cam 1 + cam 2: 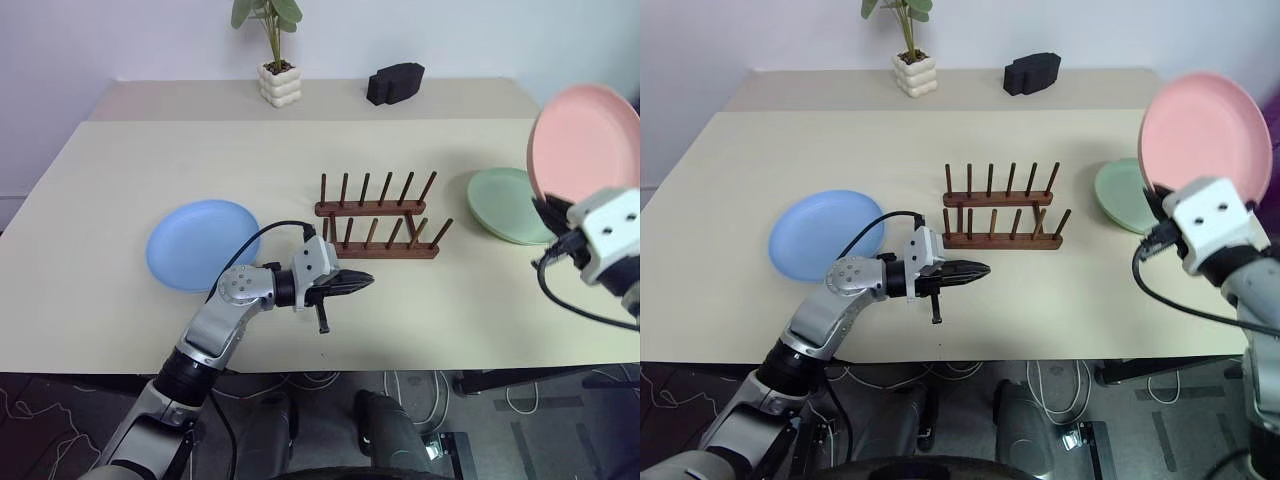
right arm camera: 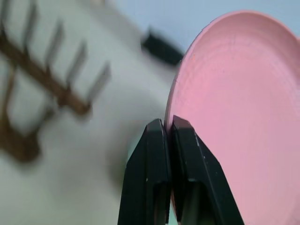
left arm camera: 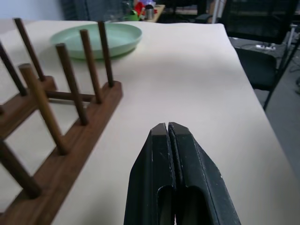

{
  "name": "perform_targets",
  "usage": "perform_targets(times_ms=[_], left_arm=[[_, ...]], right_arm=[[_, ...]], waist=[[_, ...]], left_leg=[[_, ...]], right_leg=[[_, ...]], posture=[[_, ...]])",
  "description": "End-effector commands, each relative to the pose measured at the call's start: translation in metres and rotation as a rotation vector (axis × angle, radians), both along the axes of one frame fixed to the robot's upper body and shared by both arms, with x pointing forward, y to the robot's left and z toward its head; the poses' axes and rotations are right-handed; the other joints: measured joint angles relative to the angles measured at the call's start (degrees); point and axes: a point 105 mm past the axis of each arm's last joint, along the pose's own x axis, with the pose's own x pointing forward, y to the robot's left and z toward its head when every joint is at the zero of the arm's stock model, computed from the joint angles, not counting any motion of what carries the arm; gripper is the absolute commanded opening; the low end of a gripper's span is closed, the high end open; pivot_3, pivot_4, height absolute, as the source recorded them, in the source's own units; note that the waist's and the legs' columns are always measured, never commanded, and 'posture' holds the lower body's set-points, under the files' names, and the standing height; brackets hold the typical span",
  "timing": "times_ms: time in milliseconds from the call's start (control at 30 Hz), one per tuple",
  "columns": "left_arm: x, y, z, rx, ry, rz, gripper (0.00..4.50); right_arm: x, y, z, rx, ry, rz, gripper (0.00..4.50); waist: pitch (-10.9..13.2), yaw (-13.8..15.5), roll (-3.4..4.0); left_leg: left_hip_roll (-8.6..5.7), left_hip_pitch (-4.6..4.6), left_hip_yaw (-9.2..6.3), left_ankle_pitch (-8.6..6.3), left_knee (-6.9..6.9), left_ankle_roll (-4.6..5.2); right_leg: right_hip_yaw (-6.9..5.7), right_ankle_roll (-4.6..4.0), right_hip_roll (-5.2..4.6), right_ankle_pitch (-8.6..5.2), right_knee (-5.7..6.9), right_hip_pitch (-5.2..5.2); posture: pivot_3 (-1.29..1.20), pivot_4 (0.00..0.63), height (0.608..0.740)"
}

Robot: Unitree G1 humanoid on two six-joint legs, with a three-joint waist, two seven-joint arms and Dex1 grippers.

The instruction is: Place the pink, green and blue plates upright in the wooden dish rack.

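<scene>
R hand (image 1: 1167, 212) is clamped on the rim of the pink plate (image 1: 1206, 135), held up in the air on edge, face roughly toward the camera, above and just right of the green plate (image 1: 1120, 195). The grip point looks like the plate's lower edge, tho the right wrist view is blurred so exact bite depth is hard to call.

L hand (image 1: 980, 269) has its fingers pressed together, nothing in them, hovering low over the surface (image 1: 1060, 300) just in front of the wooden dish rack (image 1: 1000, 212), pointing toward the robot's right along the near rail.

Blue plate (image 1: 825, 233) lies flat on the surface, well left of the rack; green plate lies flat just right of it. Rack is empty.

Key relation: rack sits to the left of and below the pink plate, its rails running left-right, slots across them. Judgement: R arm is nearer and already loaded; plate must travel left and down, edge-on between pegs. L hand sits close to the near rail and could get in the way.
</scene>
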Motion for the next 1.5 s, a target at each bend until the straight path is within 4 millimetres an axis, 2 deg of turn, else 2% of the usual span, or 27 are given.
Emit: perform_targets(times_ms=[33,200,300,433,533,800,1500], left_arm=[[0.003,0.005,0.014,-0.034,-0.056,0.034,0.00],[0.005,0.021,0.026,-0.067,-0.083,0.104,0.00],[0.006,0.030,0.029,-0.061,-0.094,0.137,0.00],[0.008,0.041,0.033,-0.061,-0.103,0.178,0.00],[0.006,0.047,0.034,-0.054,-0.105,0.192,0.00],[0.004,0.046,0.036,-0.053,-0.102,0.198,0.00],[0.003,0.043,0.034,-0.049,-0.099,0.188,0.00]], right_arm=[[-0.003,0.035,0.028,0.115,-0.089,0.190,0.03],[-0.010,0.075,0.047,0.488,0.017,0.567,0.03],[-0.015,0.083,0.048,0.566,0.087,0.677,0.03],[-0.015,0.084,0.045,0.688,0.178,0.764,0.03],[-0.004,0.079,0.033,0.739,0.243,0.736,0.03],[0.011,0.059,0.027,0.850,0.256,0.688,0.03],[0.018,0.033,0.010,0.993,0.281,0.658,0.03]], waist=[[0.0,0.1,-0.01],[0.0,0.2,-0.03],[0.0,0.3,-0.02],[0.0,0.2,-0.01],[0.0,0.1,0.00],[0.0,0.1,0.00],[0.0,0.1,0.00]], left_leg=[[0.00,0.00,-0.02,0.00,0.00,0.00],[0.04,-0.06,-0.09,-0.02,0.00,0.03],[0.05,-0.05,-0.10,-0.02,0.00,0.05],[0.05,-0.05,-0.08,-0.03,0.00,0.05],[0.06,-0.04,-0.06,-0.03,-0.01,0.05],[0.06,-0.04,-0.03,-0.03,-0.01,0.05],[0.06,-0.04,-0.01,-0.04,-0.01,0.07]], right_leg=[[-0.02,0.00,0.01,0.00,0.00,0.00],[0.00,-0.04,-0.04,0.04,-0.01,0.00],[-0.01,-0.05,-0.05,0.04,0.00,0.00],[-0.01,-0.05,-0.06,0.04,-0.01,0.01],[-0.01,-0.05,-0.05,0.04,0.01,0.00],[-0.01,-0.05,-0.04,0.04,0.00,-0.01],[0.00,-0.05,-0.02,0.04,-0.01,-0.01]], posture=[[0.00,0.150,0.736],[0.00,0.150,0.736],[0.00,0.150,0.736],[0.00,0.150,0.736],[0.00,0.150,0.736],[0.00,0.150,0.736],[0.00,0.150,0.736]])
